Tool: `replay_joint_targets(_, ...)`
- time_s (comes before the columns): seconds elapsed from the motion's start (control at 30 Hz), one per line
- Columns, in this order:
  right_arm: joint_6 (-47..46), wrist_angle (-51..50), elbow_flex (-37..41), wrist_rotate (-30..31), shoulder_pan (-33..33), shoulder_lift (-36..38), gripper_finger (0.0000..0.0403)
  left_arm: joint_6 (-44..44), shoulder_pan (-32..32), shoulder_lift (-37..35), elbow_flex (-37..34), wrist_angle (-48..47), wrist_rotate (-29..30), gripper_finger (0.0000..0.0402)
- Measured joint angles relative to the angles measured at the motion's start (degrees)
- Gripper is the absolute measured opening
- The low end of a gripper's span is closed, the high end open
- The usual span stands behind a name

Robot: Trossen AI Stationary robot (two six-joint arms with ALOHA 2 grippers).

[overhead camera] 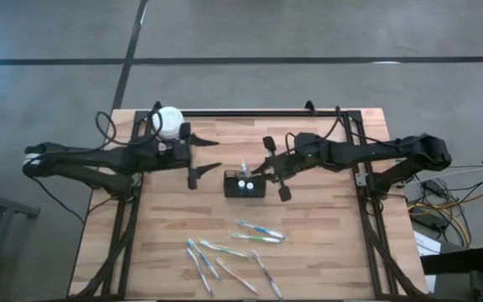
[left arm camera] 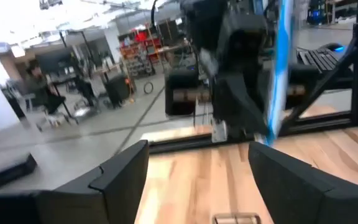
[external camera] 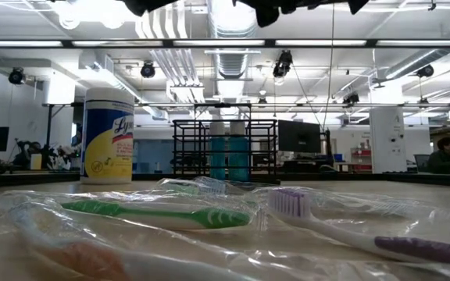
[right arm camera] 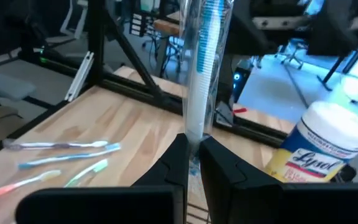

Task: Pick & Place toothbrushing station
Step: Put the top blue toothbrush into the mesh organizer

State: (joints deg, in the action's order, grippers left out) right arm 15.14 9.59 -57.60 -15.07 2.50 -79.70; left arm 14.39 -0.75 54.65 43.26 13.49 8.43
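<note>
The black wire-mesh caddy [overhead camera: 245,185] stands on its base mid-table, with two white-capped blue tubes inside; it also shows in the low view [external camera: 225,148]. My right gripper [overhead camera: 257,172] is just right of the caddy and is shut on a blue toothbrush in clear wrap [right arm camera: 202,68]. That toothbrush stands upright over the caddy's far side [overhead camera: 243,165]. My left gripper [overhead camera: 204,162] hovers open and empty just left of the caddy, facing the right gripper. Several wrapped toothbrushes [overhead camera: 258,232] lie flat on the near part of the table. My right gripper pinches the wrapped toothbrush near its lower, handle end [right arm camera: 195,140] between its two fingers. The fingers come about level from the table's right and lie across it. The toothbrush stands roughly upright, bristle end up, clear of the table [left arm camera: 280,74].
A white-lidded yellow wipes jar [overhead camera: 168,122] stands at the far left, close behind my left arm. Loose toothbrushes [overhead camera: 201,260] are spread across the near middle of the table. People sit in the room beyond [left arm camera: 39,87].
</note>
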Motion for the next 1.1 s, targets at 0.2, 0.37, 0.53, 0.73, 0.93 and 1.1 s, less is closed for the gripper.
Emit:
replay_joint_targets(0.2,0.65,2.61,-0.02,2.30,1.01,-1.41,0.0020,2.26,-0.02,6.29,5.26,1.05,-5.50,0.0289)
replay_joint_targets(0.37,2.60,3.29,0.00,3.47,0.88,-2.03,0.0020,1.68,-0.04,9.53,9.11,1.66,-9.40,0.0289)
replay_joint_targets(0.53,2.72,4.39,-0.02,3.65,0.95,-2.12,0.0020,1.01,-0.15,12.08,12.14,2.12,-10.13,0.0289)
replay_joint_targets(0.73,3.07,4.75,-0.02,4.80,0.90,-2.32,0.0020,0.97,-0.27,15.52,14.33,1.77,-12.34,0.0281)
replay_joint_targets(0.93,3.32,4.72,-0.02,5.18,0.92,-2.32,0.0020,2.09,-0.55,16.82,15.47,2.47,-12.77,0.0246)
replay_joint_targets(1.1,3.54,4.73,-0.02,5.20,0.92,-2.32,0.0020,2.26,-0.55,15.55,15.70,2.95,-14.75,0.0186)
